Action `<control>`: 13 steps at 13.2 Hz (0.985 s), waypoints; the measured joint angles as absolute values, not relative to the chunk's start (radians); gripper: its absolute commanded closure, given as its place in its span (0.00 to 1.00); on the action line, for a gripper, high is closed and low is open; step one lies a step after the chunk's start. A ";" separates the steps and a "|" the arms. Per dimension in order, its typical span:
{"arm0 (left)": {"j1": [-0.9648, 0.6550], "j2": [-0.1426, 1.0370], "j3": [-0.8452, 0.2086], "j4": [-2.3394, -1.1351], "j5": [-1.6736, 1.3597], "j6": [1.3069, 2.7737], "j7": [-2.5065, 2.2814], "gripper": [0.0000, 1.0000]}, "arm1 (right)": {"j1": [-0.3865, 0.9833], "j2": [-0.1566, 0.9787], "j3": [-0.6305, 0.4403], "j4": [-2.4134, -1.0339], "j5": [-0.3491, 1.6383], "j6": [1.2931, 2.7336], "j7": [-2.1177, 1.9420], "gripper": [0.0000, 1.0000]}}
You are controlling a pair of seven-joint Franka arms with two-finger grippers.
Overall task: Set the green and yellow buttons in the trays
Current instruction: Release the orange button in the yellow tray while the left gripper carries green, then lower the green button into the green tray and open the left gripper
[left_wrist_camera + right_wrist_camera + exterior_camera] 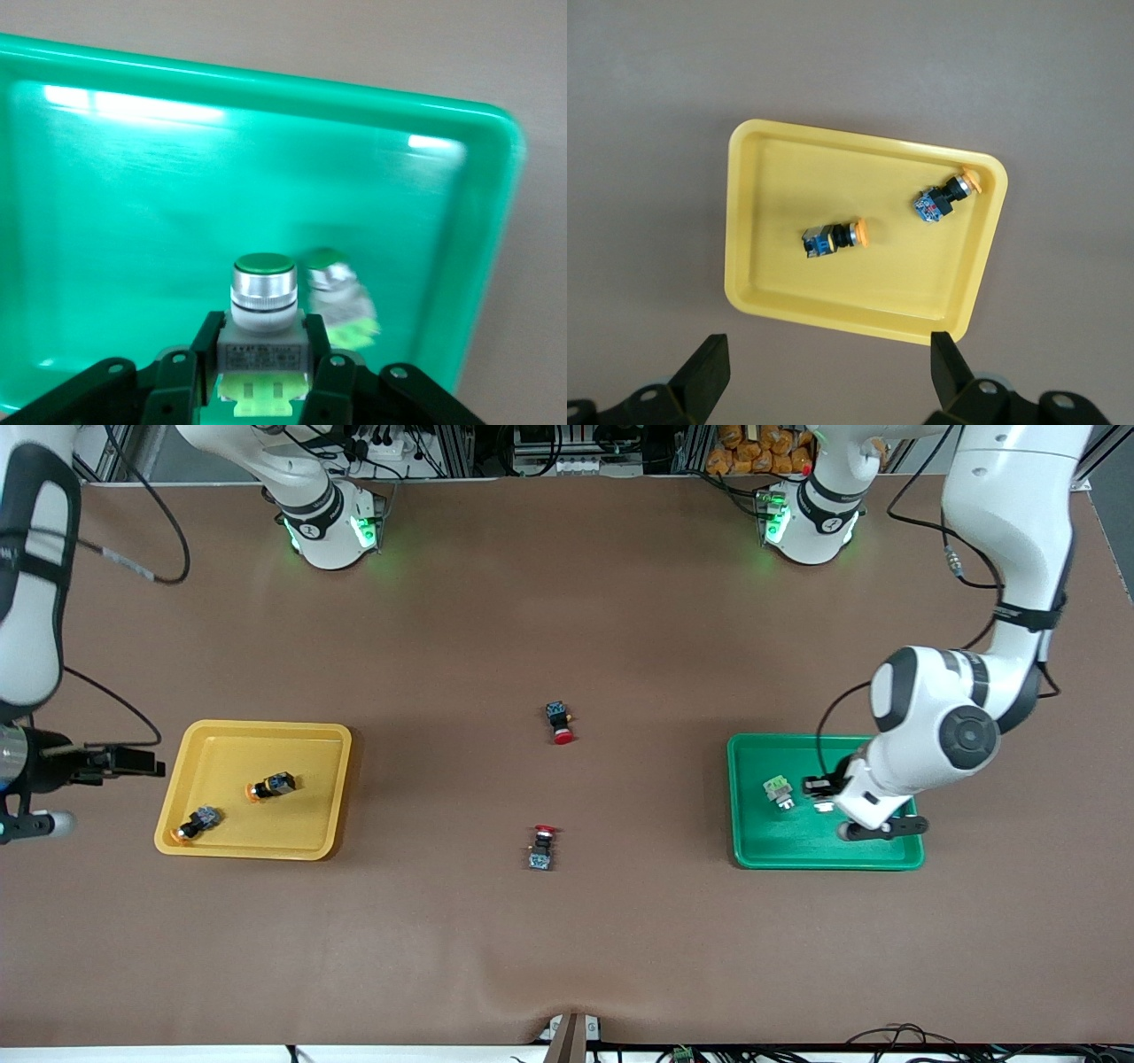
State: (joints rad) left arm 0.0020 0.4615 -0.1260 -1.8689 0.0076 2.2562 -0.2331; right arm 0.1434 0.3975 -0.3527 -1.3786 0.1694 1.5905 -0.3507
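Note:
The green tray [797,850] lies at the left arm's end of the table. One green button [779,793] lies in it. My left gripper [819,795] is low over this tray, shut on the second green button [263,323], silver with a light-green block end. The loose green button [341,305] lies just beside it on the tray [133,221]. The yellow tray [221,841] at the right arm's end holds two yellow-capped buttons [271,786] [197,824]. My right gripper [146,764] is open and empty, up beside the yellow tray [744,221].
Two dark red-capped switches lie on the brown table between the trays, one [560,722] farther from the front camera, one [542,847] nearer. The arm bases stand along the table's back edge.

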 measured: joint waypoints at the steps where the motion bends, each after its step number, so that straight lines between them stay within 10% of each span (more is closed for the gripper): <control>1: 0.022 0.472 -0.126 -1.867 0.018 2.256 -0.233 0.91 | 0.112 0.353 -0.297 -1.412 0.136 1.609 -0.350 0.00; 6: 0.044 0.575 -0.131 -1.829 0.020 2.268 -0.240 0.78 | 0.073 0.153 -0.205 -1.596 0.091 1.655 -0.280 0.00; 8: 0.043 0.609 -0.134 -1.820 0.020 2.286 -0.241 0.12 | 0.042 0.091 -0.157 -1.636 0.085 1.656 -0.237 0.00; 9: 0.043 0.618 -0.134 -1.815 0.020 2.289 -0.240 0.00 | 0.029 0.061 -0.136 -1.653 0.082 1.655 -0.205 0.00; 13: 0.045 0.608 -0.134 -1.791 0.020 2.287 -0.239 0.00 | 0.002 -0.012 -0.079 -1.679 0.072 1.615 -0.114 0.00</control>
State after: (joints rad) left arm 0.0452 0.6076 -0.1338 -1.7914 0.0204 2.2873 -0.2387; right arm 0.0022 -0.0120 -0.0792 -1.6793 0.0721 1.6147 -0.1138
